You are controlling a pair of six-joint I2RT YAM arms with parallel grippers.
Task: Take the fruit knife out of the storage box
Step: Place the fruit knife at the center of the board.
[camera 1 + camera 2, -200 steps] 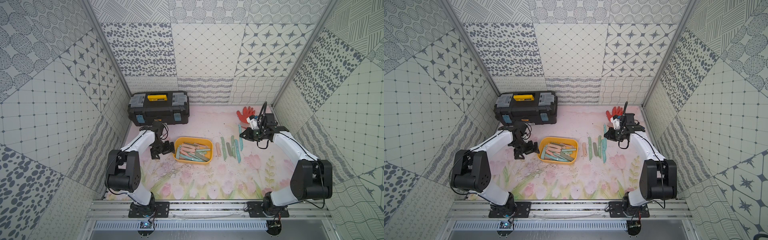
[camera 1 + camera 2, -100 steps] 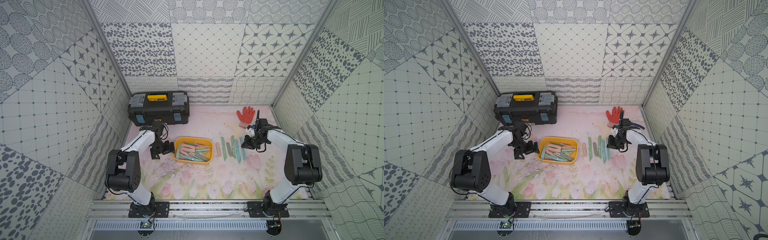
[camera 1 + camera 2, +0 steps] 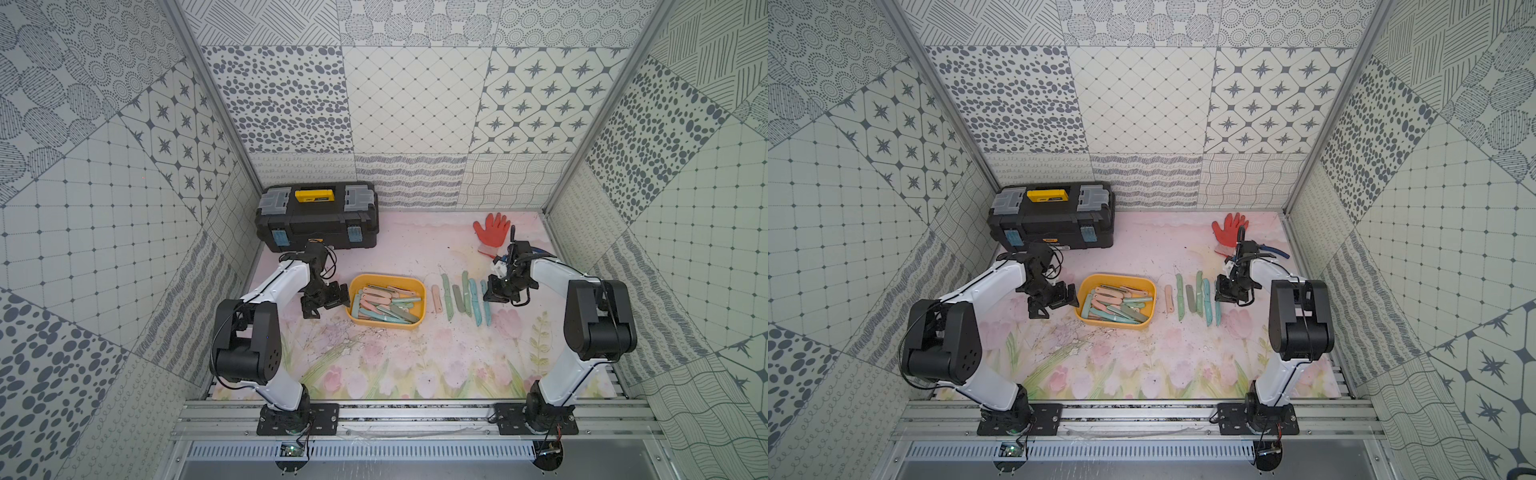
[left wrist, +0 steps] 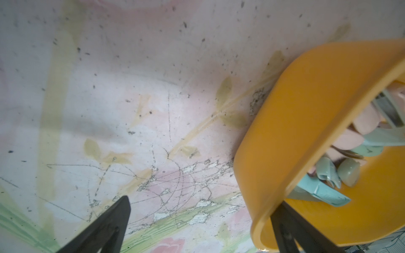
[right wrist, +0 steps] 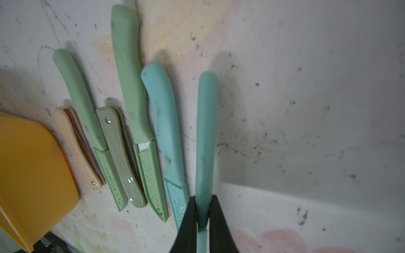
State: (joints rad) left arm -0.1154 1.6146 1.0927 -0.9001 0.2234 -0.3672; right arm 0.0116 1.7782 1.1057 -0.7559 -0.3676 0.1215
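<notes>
The yellow storage box [image 3: 386, 326] [image 3: 1113, 325] sits mid-mat with several pastel fruit knives [image 3: 384, 303] piled inside. My left gripper [image 3: 328, 300] [image 4: 203, 200] is open at the box's left end. It straddles the wall [image 4: 306, 109], one finger inside and one outside. My right gripper [image 3: 492, 294] [image 5: 203, 197] is shut on a teal fruit knife [image 5: 206, 131] [image 3: 1217, 307]. It holds the knife low at the right end of a row of knives [image 3: 457, 297] on the mat. Whether this knife touches the mat I cannot tell.
A black toolbox [image 3: 318, 224] with a yellow handle stands at the back left. A red glove [image 3: 492, 228] lies at the back right, with blue-handled pliers [image 3: 1273, 250] beside it. Patterned walls close in on three sides.
My right gripper has come forward and down from beside the glove to the right end of the knife row, still shut on the teal knife. The left arm has not moved.
</notes>
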